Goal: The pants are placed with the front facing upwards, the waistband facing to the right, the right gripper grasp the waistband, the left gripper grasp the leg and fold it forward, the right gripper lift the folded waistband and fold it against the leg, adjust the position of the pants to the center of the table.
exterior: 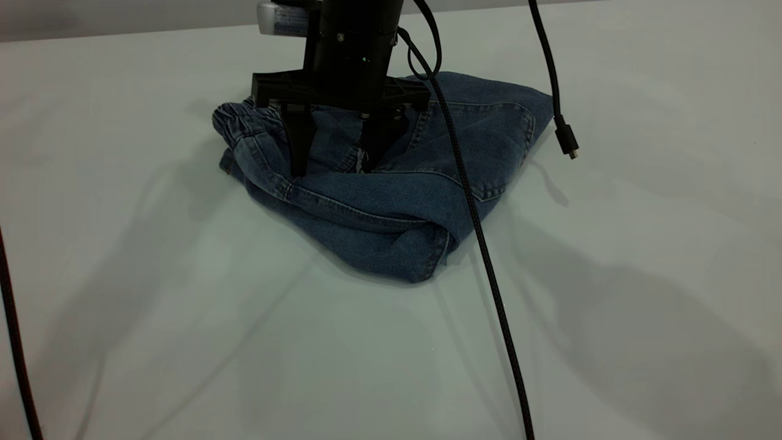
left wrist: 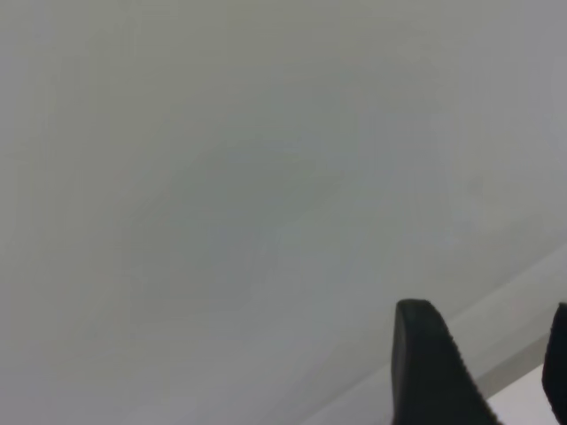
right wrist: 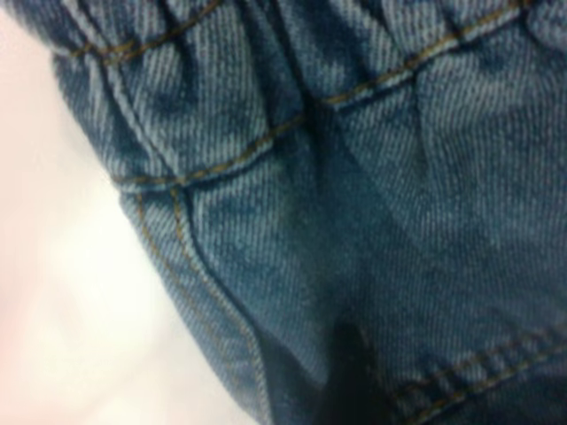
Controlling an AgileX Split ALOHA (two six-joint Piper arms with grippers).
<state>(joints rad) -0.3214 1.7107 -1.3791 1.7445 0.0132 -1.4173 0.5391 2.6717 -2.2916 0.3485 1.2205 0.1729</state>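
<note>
The blue denim pants (exterior: pixel 391 208) lie folded in a bundle on the white table (exterior: pixel 183 318), towards the far middle. The gathered waistband (exterior: pixel 235 119) shows at the bundle's left end, and a pocket (exterior: pixel 489 143) faces up on the right. My right gripper (exterior: pixel 336 156) points straight down onto the pants just right of the waistband. It is open, with both fingertips on the denim. The right wrist view is filled with denim (right wrist: pixel 354 221) and tan stitching. My left gripper (left wrist: pixel 492 372) is open over bare table (left wrist: pixel 221 195), outside the exterior view.
A black braided cable (exterior: pixel 482 256) hangs from the right arm across the pants and down towards the near edge. A loose plug (exterior: pixel 568 143) dangles right of the pants. Another dark cable (exterior: pixel 15 342) runs along the left edge.
</note>
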